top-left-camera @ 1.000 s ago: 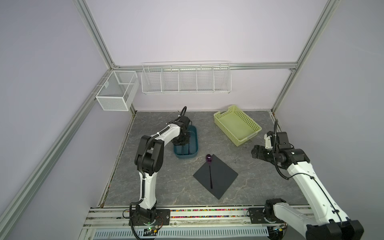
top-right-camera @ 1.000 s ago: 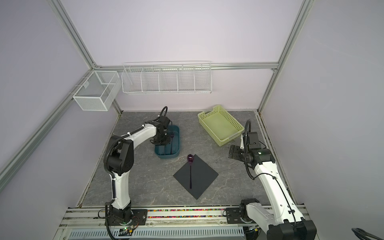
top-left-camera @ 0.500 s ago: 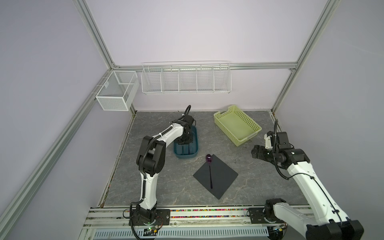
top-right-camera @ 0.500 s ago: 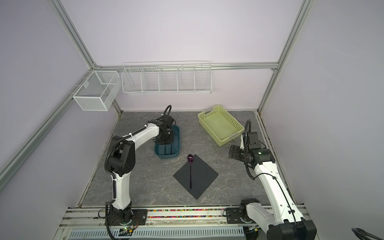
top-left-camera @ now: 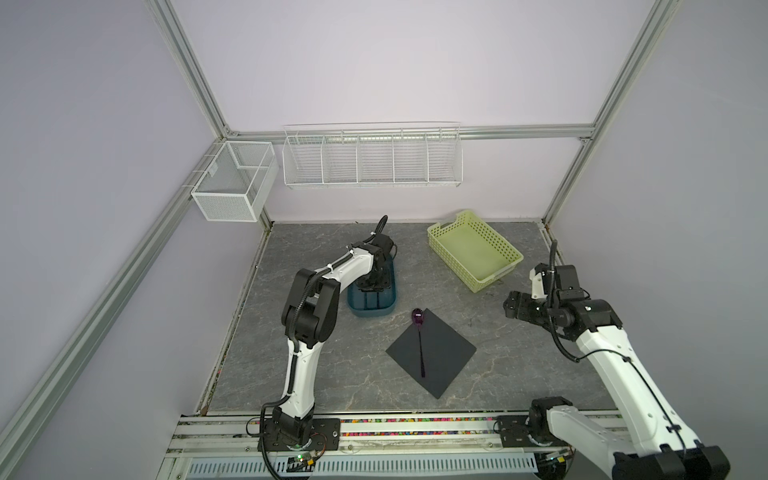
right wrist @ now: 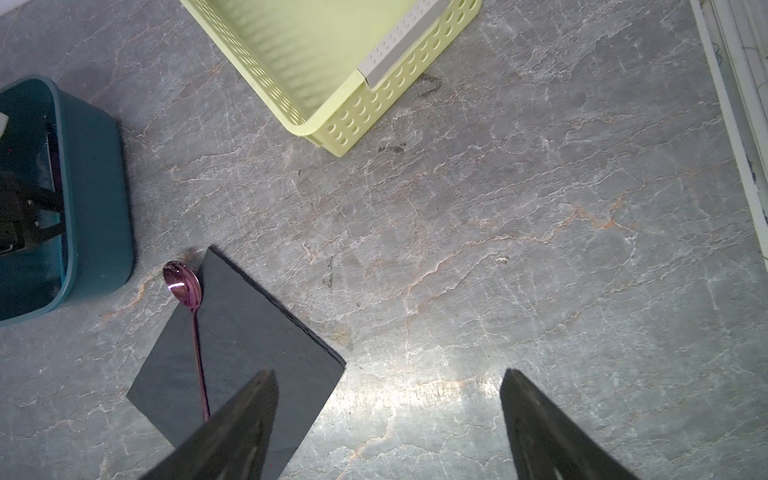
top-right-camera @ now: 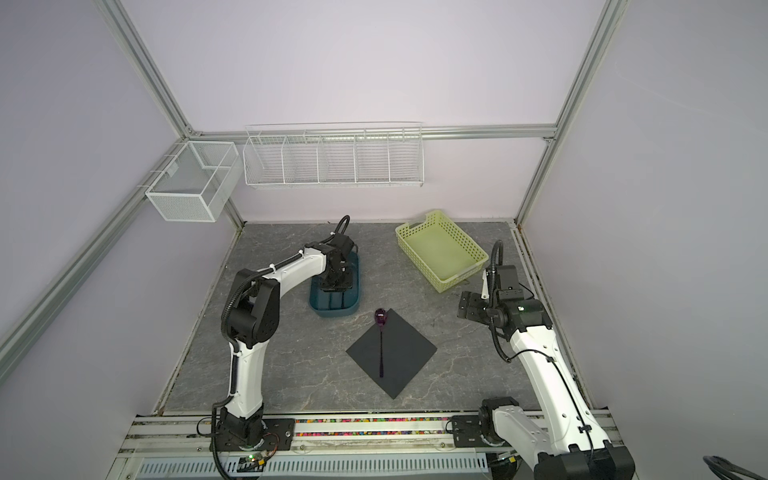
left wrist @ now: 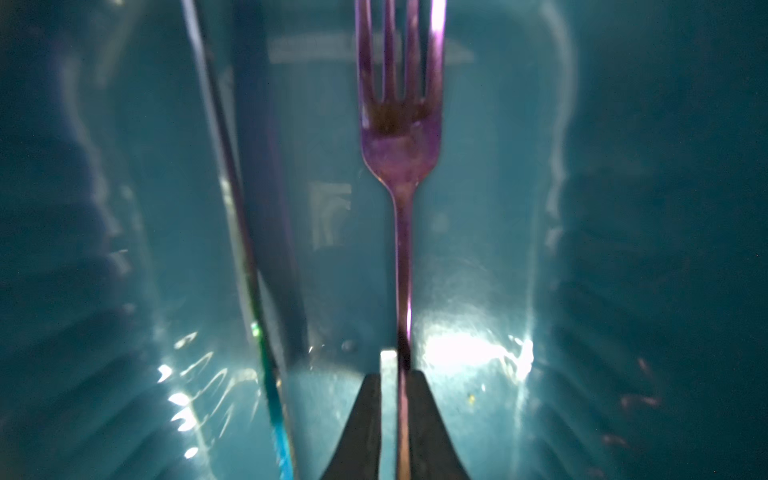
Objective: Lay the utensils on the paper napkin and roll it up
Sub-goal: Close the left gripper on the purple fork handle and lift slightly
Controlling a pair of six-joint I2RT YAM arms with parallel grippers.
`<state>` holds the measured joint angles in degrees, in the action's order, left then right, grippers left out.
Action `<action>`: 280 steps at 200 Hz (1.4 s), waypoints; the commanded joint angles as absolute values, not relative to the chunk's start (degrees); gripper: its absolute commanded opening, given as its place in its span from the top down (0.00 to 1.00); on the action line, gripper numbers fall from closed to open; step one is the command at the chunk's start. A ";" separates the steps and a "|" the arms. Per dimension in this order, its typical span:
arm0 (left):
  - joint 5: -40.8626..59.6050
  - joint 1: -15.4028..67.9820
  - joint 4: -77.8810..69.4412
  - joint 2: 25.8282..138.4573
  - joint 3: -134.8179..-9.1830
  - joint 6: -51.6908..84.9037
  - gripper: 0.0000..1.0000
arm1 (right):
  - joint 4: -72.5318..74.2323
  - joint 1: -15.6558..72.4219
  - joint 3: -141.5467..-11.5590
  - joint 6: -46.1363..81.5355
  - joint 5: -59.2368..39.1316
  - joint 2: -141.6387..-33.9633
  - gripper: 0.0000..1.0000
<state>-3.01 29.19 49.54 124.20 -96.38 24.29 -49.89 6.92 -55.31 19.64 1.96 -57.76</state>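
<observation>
Left gripper (left wrist: 395, 374): I've dipped into tub (top-left-camera: 370, 311), flanking fork (left wrist: 399, 137); clamped? Can't tell.
Right gripper (right wrist: 389, 370): idle, wide apart.
Next: fork joins spoon (top-left-camera: 417, 317) on napkin (top-left-camera: 446, 349), tub's 5 o'clock.

A grey marbled tabletop (top-left-camera: 498, 374) is seen. On it are set a teal tub (top-left-camera: 372, 312), a yellow-green basket (top-left-camera: 494, 277) and a black napkin (top-left-camera: 446, 353).

Teal tub (top-left-camera: 372, 312), yellow-green perforated basket (top-left-camera: 497, 277) well apart, white wire rack (top-left-camera: 372, 160), mesh box (top-left-camera: 226, 203)
</observation>
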 commanded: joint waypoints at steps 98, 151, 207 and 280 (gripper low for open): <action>-6.76 29.38 54.44 134.06 -107.60 24.21 0.87 | -53.06 7.30 -56.16 17.89 4.57 -54.80 0.12; -6.13 29.18 55.11 134.60 -108.04 24.24 0.93 | -53.38 7.22 -56.17 17.75 4.85 -54.23 0.12; -7.17 28.95 54.73 132.74 -107.37 23.48 1.00 | -53.40 7.27 -56.39 17.93 4.57 -54.15 0.12; -7.39 28.92 56.51 127.64 -108.90 22.98 1.00 | -53.35 7.24 -57.04 17.43 4.67 -54.41 0.12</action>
<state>-6.42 29.26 53.17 131.61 -108.36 23.64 -52.77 6.96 -55.57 18.74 3.90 -54.92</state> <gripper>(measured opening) 0.048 0.882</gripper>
